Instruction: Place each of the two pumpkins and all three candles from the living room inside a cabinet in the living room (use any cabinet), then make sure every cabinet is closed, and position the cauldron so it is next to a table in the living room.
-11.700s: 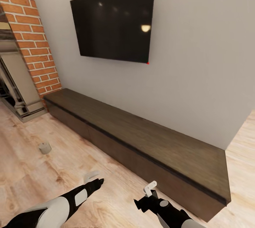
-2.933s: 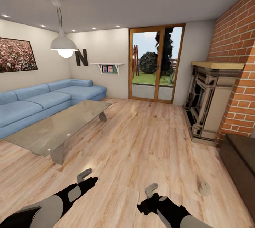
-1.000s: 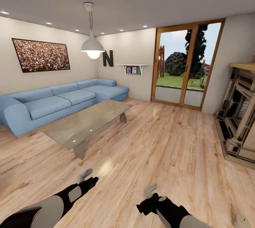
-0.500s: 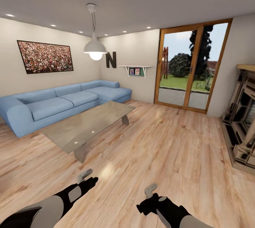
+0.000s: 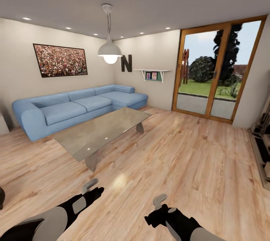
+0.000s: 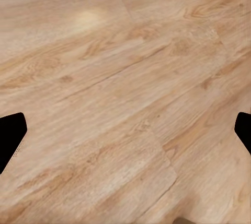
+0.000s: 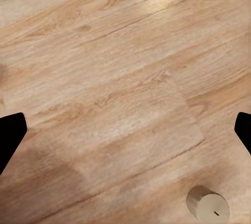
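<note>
Both sets of jaws spread apart, empty: left gripper [image 5: 89,185] at seven o'clock, right gripper [image 5: 160,200] at five. One candle [image 7: 208,206] upright on the floor [image 5: 180,158] under the right wrist, uncollected. Glossy surface [image 5: 101,130] bare at eleven o'clock. Dark sliver at nine, possibly the cauldron. Stowing seemingly barely begun.

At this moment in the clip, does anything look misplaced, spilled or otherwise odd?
One thing: a candle stands upright on the bare wooden floor, seen from the right wrist view, rather than in a cabinet. Otherwise the coffee table and sofa sit squarely, with no spills or damage. Both hands, left hand and right hand, are open and hold nothing.
</note>
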Controlling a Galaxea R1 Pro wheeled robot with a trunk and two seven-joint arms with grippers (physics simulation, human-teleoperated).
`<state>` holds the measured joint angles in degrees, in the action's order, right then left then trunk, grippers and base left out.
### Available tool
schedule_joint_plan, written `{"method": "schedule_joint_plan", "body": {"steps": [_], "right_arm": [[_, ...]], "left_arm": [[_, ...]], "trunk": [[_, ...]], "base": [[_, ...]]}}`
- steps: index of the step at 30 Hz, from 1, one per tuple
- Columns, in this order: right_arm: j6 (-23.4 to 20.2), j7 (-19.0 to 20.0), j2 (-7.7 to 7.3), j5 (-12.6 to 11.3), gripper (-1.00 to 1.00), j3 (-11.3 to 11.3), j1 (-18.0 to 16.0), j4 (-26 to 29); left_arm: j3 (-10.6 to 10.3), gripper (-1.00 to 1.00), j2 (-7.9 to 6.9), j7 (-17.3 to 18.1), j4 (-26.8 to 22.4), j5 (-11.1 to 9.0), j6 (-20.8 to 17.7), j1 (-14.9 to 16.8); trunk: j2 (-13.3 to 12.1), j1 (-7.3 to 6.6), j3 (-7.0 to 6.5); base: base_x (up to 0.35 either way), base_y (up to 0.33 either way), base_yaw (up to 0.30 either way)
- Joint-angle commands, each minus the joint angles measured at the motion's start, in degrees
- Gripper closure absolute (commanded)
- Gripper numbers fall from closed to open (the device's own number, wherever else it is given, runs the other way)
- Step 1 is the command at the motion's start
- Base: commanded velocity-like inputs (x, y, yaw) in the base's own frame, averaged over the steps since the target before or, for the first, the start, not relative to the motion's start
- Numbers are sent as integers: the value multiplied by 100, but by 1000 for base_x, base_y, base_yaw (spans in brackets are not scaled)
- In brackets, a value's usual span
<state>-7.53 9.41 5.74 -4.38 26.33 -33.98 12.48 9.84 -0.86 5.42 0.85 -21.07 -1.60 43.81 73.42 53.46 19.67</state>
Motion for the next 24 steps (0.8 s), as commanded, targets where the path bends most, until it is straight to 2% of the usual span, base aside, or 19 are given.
{"method": "schedule_joint_plan", "body": {"steps": [1,13,20,24], "right_arm": [[-33,6,-3,-45,-100,30,-3,9],[-29,18,-3,-45,-100,33,-3,9],[-29,17,-3,-45,-100,37,-3,9],[-29,17,-3,-45,-100,37,-3,9]], "left_arm": [[44,-100,-2,27,10,-20,-16,6],[44,-100,-2,28,12,-20,-16,5],[44,-100,-2,29,12,-20,-16,6],[44,-100,-2,30,12,-20,-19,8]], "trunk": [[4,0,7],[4,0,7],[4,0,7],[4,0,7]], "base": [[5,-2,159],[1,-1,43],[22,-10,215],[213,-72,184]]}}
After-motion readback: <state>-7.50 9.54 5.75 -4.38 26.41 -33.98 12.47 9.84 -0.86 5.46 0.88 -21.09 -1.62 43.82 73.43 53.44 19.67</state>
